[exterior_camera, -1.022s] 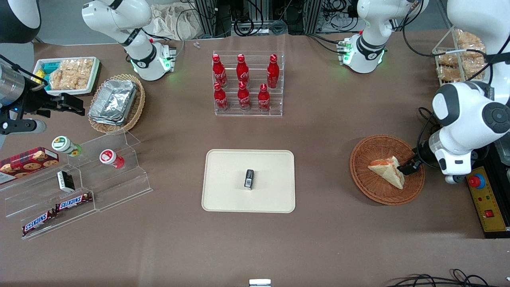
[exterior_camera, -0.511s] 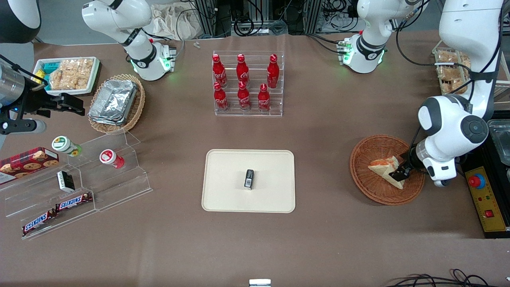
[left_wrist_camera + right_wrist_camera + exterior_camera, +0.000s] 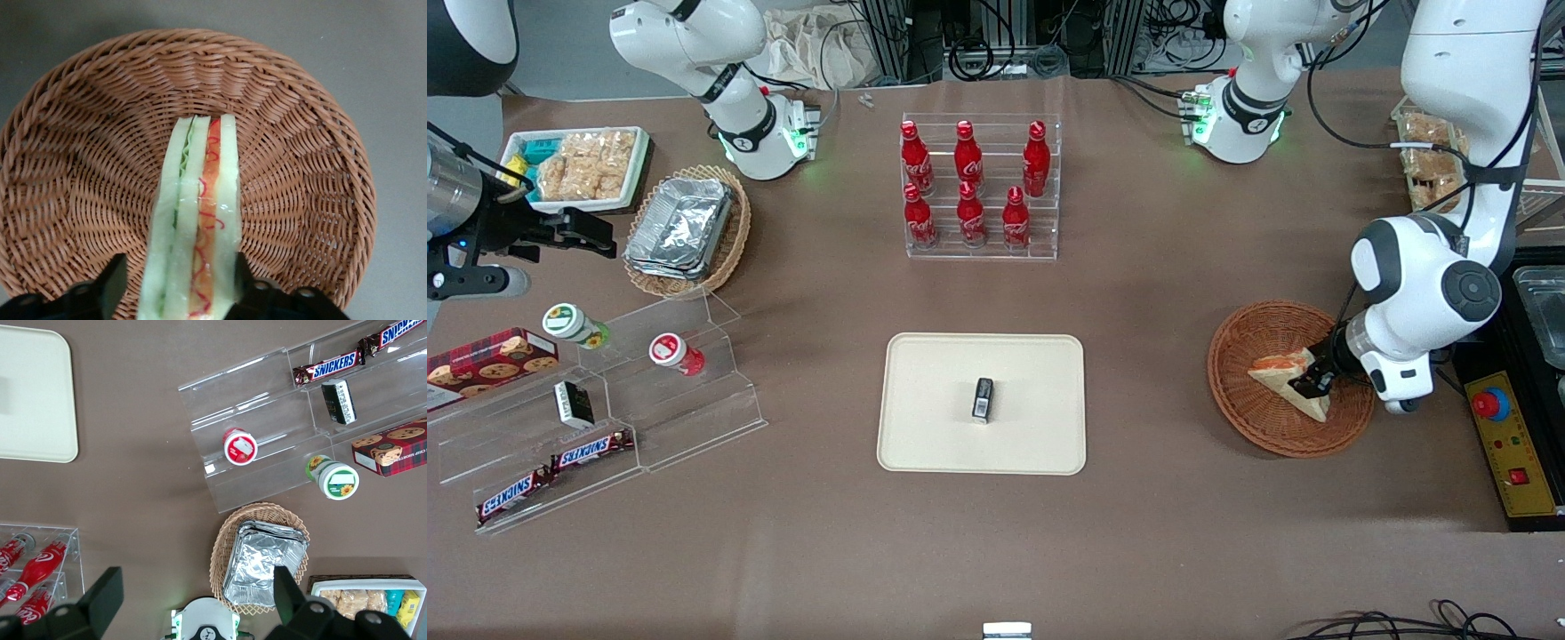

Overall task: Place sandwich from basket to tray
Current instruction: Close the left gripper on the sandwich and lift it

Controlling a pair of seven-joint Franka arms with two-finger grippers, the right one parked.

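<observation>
The sandwich [image 3: 1279, 377], a pale bread wedge with orange-red and green filling, lies in the reddish-brown wicker basket [image 3: 1254, 431] toward the working arm's end of the table. My gripper [image 3: 1309, 385] is down in the basket, open, straddling the sandwich's thick end. In the left wrist view the sandwich [image 3: 197, 220] stands edge-up between the fingers [image 3: 115, 288] of the gripper [image 3: 177, 288]. One finger is beside the bread and wicker of the basket [image 3: 67, 167] shows between the bread and the other finger. The cream tray [image 3: 943, 444] lies mid-table.
A small black packet [image 3: 983, 398] stands on the tray. An acrylic rack of red cola bottles [image 3: 978, 187] is farther from the front camera than the tray. A yellow box with a red button [image 3: 1507, 444] lies beside the basket. Snack shelves [image 3: 596, 418] sit toward the parked arm's end.
My gripper has come down further toward the sandwich in the basket, with barely any sideways shift. The sandwich has stayed in place.
</observation>
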